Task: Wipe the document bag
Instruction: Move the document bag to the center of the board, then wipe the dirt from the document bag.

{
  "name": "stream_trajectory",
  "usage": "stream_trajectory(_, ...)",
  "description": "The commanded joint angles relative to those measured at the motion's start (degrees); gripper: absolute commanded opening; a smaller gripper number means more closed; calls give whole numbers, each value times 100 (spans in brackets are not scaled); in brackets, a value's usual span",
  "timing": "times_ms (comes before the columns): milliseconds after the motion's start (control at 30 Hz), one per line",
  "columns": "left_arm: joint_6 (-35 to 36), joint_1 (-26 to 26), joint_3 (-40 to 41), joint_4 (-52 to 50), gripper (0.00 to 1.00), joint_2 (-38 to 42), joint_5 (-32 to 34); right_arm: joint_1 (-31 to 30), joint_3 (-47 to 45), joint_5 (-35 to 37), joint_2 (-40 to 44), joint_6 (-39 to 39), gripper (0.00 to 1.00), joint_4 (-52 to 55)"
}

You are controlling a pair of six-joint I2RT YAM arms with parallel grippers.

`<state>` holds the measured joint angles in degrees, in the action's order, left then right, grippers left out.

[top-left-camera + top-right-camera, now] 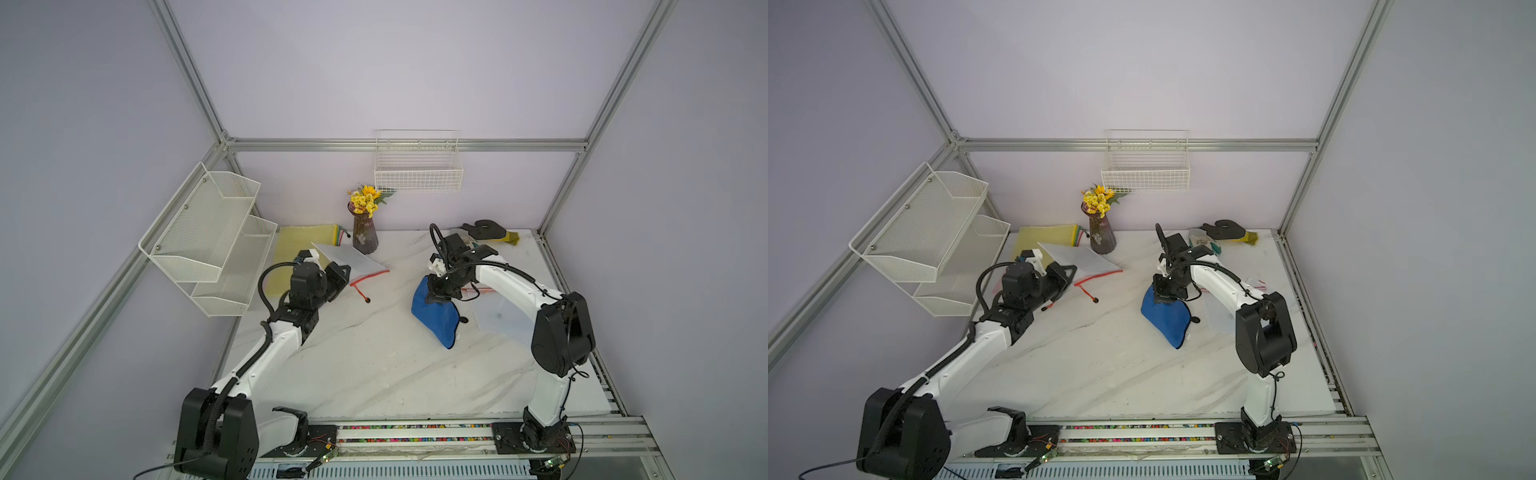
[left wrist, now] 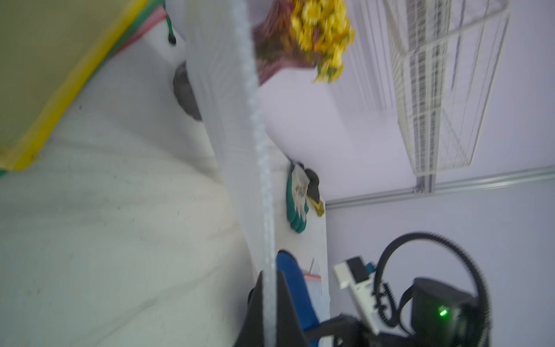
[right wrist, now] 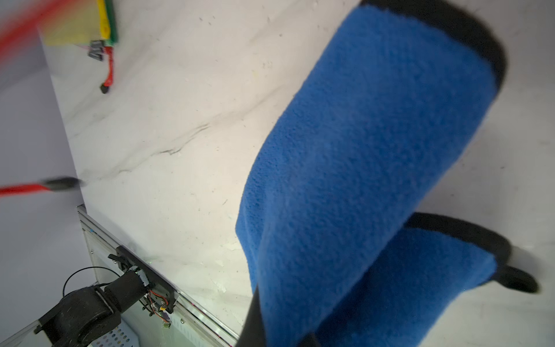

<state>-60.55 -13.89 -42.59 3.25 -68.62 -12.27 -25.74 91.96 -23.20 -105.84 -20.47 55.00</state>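
Note:
The document bag (image 1: 353, 258) (image 1: 1086, 258) is a translucent white sleeve with a red zip edge (image 1: 370, 277). It is tilted up off the marble table at the back left. My left gripper (image 1: 337, 275) (image 1: 1065, 274) is shut on its near edge. In the left wrist view that edge (image 2: 264, 180) runs straight between the jaws of the left gripper (image 2: 269, 303). My right gripper (image 1: 437, 294) (image 1: 1163, 296) (image 3: 282, 329) is shut on a blue cloth (image 1: 436, 318) (image 1: 1168, 318) (image 3: 360, 150), which hangs down onto the table at mid right, apart from the bag.
A vase of yellow flowers (image 1: 365, 235) stands just behind the bag. A stack of yellow and green bags (image 1: 297, 243) lies at the back left, gloves (image 1: 486, 230) at the back right. Another clear bag (image 1: 498, 313) lies under the right arm. A mesh shelf (image 1: 208, 241) and a wire basket (image 1: 417, 166) hang on the walls.

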Motion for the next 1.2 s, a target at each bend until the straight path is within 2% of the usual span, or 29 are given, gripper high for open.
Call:
stream_trajectory(0, 256, -587, 732, -704, 0, 103, -107, -16, 403, 136, 509, 91, 0, 385)
stream_trajectory(100, 465, -1227, 1147, -632, 0, 127, -24, -140, 652, -166, 593, 32, 0, 399)
stream_trajectory(167, 430, -1458, 1492, -562, 0, 74, 132, -413, 761, -203, 516, 54, 0, 455)
stream_trajectory(300, 221, -1553, 2150, 145, 0, -161, 333, -1054, 310, -430, 297, -187, 0, -50)
stream_trajectory(367, 212, -1576, 2302, 507, 0, -437, 318, -1405, -124, -581, 92, -548, 0, -763)
stream_trajectory(467, 237, -1681, 2379, 688, 0, -913, 319, -1742, -268, -885, -527, -838, 0, -1556)
stream_trajectory(533, 212, -1722, 2476, 858, 0, -1091, 266, -1919, -43, -970, -937, -706, 0, -1615)
stream_trajectory(633, 258, -1716, 2494, 731, 0, -1099, 297, -1947, -140, -1062, -1459, -922, 0, -2093)
stream_trajectory(733, 351, -1714, 2402, 177, 0, -939, 342, -1761, -255, -761, -1803, -976, 0, -2198)
stream_trajectory(800, 358, -1707, 2421, -202, 0, -729, 411, -1599, -338, -245, -1867, -941, 0, -2190)
stream_trajectory(900, 367, -1679, 2417, -836, 0, -401, 510, -1220, -427, 1388, -1745, -756, 0, -1618)
stream_trajectory(1000, 355, -1668, 2571, -962, 0, -110, 460, -923, -659, 2833, -1324, -431, 0, -1057)
stream_trajectory(1033, 300, -1670, 2627, -971, 0, -21, 496, -869, -764, 2983, -1146, -321, 0, -1026)
stream_trajectory(1067, 273, -1657, 2653, -983, 0, 29, 537, -854, -775, 2847, -1011, -200, 0, -1011)
stream_trajectory(1167, 392, -1626, 2592, -977, 0, -15, 539, -1112, -168, 1664, -1056, 199, 0, -670)
